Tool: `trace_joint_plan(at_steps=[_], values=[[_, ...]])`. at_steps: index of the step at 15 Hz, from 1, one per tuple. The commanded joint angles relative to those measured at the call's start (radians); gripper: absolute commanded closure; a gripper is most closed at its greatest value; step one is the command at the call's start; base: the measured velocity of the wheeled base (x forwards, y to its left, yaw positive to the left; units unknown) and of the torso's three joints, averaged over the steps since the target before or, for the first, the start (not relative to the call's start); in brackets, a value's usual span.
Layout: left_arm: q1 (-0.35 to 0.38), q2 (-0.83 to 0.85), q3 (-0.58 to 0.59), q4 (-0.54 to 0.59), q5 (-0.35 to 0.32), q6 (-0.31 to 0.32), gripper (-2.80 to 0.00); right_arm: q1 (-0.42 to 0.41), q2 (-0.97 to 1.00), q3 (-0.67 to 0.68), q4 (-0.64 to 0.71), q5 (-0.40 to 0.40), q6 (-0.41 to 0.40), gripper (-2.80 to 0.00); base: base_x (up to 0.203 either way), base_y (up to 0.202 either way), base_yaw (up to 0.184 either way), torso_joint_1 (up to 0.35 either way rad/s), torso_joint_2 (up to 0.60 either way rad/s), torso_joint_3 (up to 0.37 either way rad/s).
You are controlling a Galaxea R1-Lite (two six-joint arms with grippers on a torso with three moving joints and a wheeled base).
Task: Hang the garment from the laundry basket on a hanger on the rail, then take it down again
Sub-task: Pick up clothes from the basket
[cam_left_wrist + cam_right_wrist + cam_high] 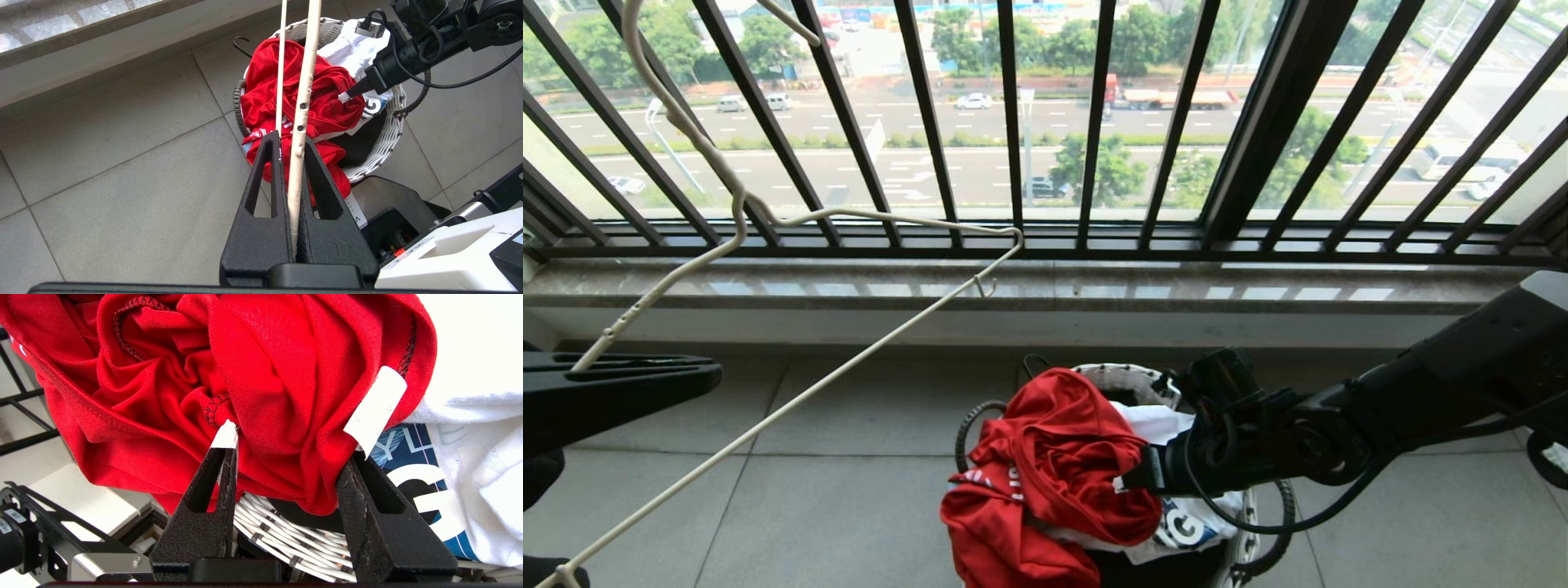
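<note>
The garment [1054,457], a crumpled red shirt, lies heaped on the laundry basket [1119,377] and spills over its near side. My right gripper [1131,478] reaches in from the right. In the right wrist view its jaws [294,437] stand apart, with a thick fold of the red garment [265,375] between them touching both fingers. My left gripper [292,139] is shut on the hanger [304,81], a thin cream wire one. It holds the hanger [792,400] up at the left, hook running out of the top of the head view. The rail is out of view.
A white shirt with a blue graphic [1176,523] lies under the red one in the basket. The dark barred window railing [1013,122] and a stone sill [1045,286] stand behind. Grey floor tiles [849,490] lie left of the basket. My own base [449,245] is beside it.
</note>
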Motion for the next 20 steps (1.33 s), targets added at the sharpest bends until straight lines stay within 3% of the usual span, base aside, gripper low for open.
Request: trace_joint_plan(at_steps=[1, 7, 14, 20], values=[[0.000, -0.003, 0.000, 0.002, 0.001, 0.001, 0.00, 0.003, 0.005, 0.000, -0.002, 0.003, 0.002, 0.00, 0.000, 0.000, 0.000, 0.000, 0.00, 0.000], [0.000, -0.006, 0.000, 0.002, 0.001, 0.006, 0.00, 0.001, -0.088, 0.010, 0.078, -0.012, 0.000, 0.00, 0.000, 0.000, 0.000, 0.000, 0.00, 0.000], [0.001, 0.006, 0.002, 0.002, 0.001, 0.005, 0.00, -0.018, -0.226, -0.049, 0.288, -0.300, -0.072, 0.00, 0.000, 0.000, 0.000, 0.000, 0.00, 0.000], [0.002, 0.014, 0.005, 0.002, 0.001, 0.004, 0.00, -0.140, -0.204, -0.254, 0.423, -0.320, -0.204, 0.00, 0.000, 0.000, 0.000, 0.000, 0.00, 0.000]])
